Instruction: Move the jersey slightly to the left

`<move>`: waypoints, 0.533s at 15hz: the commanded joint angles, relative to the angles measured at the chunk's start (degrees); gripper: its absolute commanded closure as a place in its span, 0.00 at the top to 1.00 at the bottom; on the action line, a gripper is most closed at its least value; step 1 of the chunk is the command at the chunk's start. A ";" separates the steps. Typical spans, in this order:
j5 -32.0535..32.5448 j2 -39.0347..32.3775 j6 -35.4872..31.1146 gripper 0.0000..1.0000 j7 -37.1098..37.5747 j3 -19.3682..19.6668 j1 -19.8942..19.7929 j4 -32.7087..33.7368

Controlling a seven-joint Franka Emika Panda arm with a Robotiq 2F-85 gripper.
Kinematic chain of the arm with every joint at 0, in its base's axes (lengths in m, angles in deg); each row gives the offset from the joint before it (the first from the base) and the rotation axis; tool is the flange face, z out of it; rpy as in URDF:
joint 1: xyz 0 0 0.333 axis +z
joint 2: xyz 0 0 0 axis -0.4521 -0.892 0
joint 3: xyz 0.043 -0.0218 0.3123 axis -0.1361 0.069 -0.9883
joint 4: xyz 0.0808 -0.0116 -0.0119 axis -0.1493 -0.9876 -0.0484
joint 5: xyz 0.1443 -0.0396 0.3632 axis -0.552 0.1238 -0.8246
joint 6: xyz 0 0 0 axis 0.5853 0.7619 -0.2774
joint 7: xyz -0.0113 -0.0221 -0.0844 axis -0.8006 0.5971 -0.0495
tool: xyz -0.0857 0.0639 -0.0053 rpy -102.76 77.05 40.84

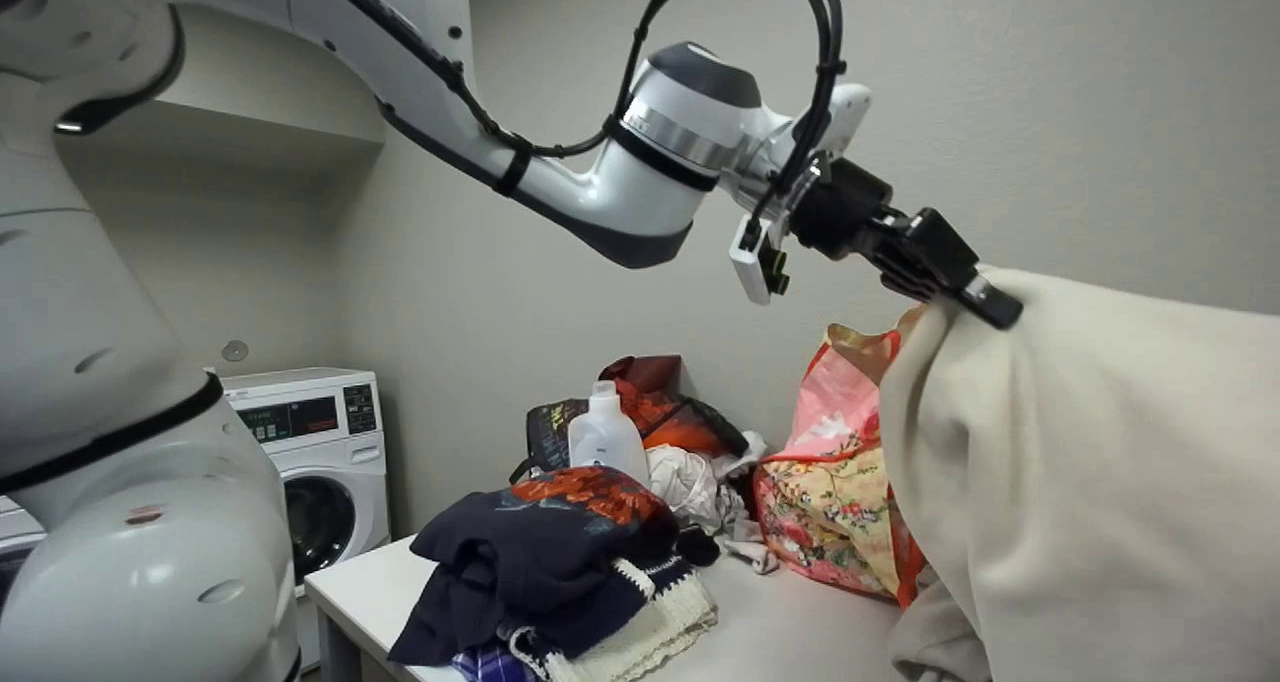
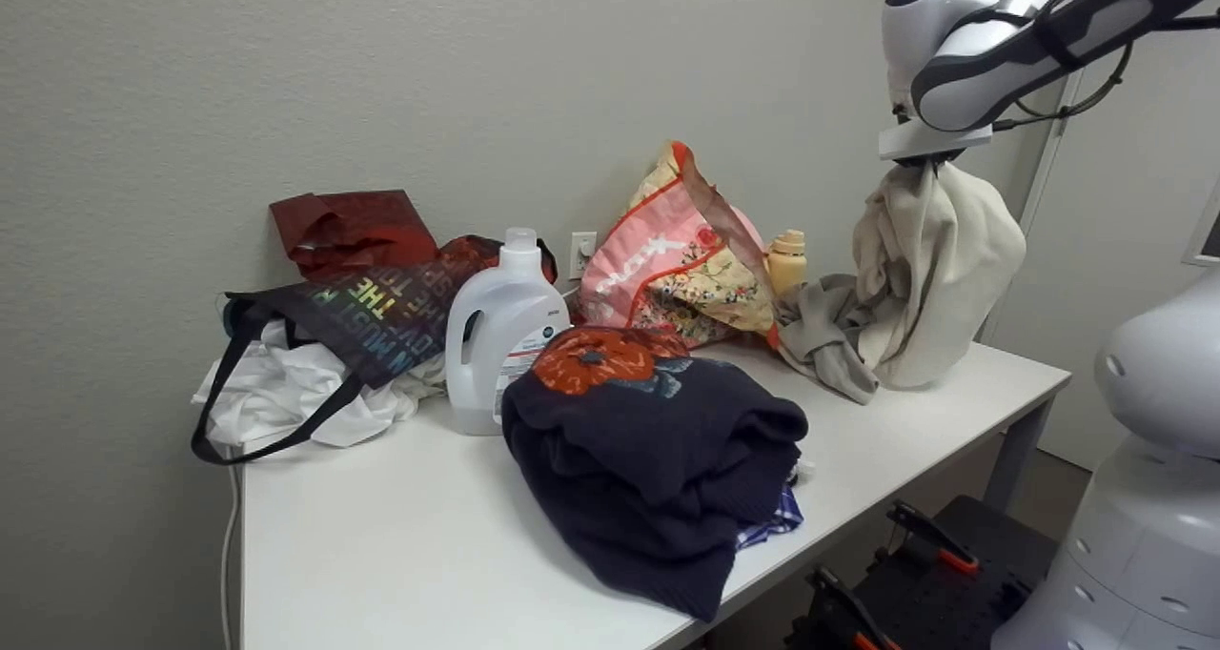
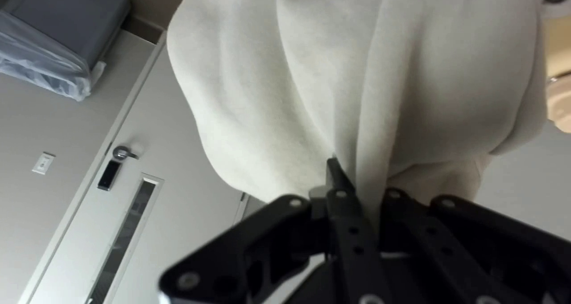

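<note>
The jersey, a large cream soft fabric, hangs in thick folds from my gripper in both exterior views [image 1: 1110, 462] [image 2: 944, 259]. My gripper [image 1: 985, 297] is shut on its top part, high above the table's far end; it also shows in an exterior view [image 2: 923, 160]. The jersey's lower end reaches down to the table, with a greyer bunched part [image 2: 827, 335] lying beside the floral bag. In the wrist view the jersey [image 3: 276, 94] fills the upper middle, and a fold of it runs between the fingers of my gripper [image 3: 359, 188]. The fingertips are partly hidden by fabric.
A red-and-pink floral bag [image 1: 830, 492] and a yellow bottle [image 2: 787, 261] stand near the jersey by the wall. A dark navy clothing heap [image 2: 658, 440] lies on the white table [image 2: 372, 545]. A clear jug [image 2: 505, 335] and a dark bag [image 2: 353, 312] stand behind it.
</note>
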State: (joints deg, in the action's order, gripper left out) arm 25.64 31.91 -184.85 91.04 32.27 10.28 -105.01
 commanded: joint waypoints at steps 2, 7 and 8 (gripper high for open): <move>-2.18 7.80 -0.13 0.02 -4.10 -4.20 2.81 0.61; -5.97 9.37 -3.43 0.02 -8.25 -6.32 7.11 3.20; -8.61 9.09 -4.61 0.02 -10.36 -6.10 8.39 3.21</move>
State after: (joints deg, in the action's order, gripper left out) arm 21.74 41.44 -186.55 85.82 25.93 16.21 -103.51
